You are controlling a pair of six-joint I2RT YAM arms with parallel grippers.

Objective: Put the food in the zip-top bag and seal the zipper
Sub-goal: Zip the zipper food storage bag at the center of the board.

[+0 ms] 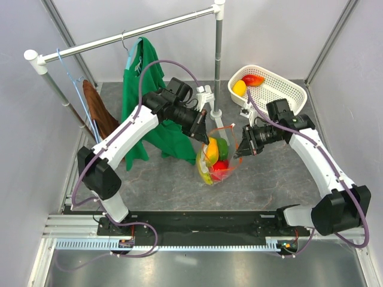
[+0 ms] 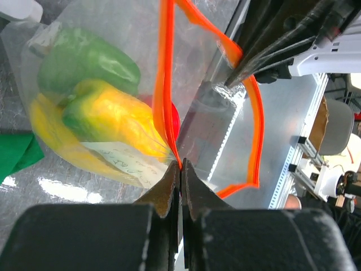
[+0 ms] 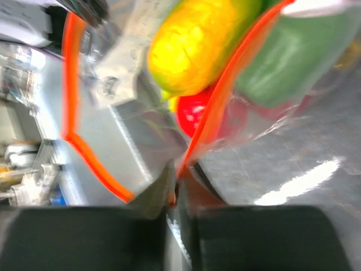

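The zip-top bag hangs between two grippers, mouth open. The left gripper is pressed together on the orange zipper; the right gripper pinches the opposite strip across the mouth. Inside the bag are a green pepper, a yellow-green fruit and a white label — handwritten, unreadable. Beyond the bag, a basket holds a lemon.

Food in bag, between left pincer and right pincer
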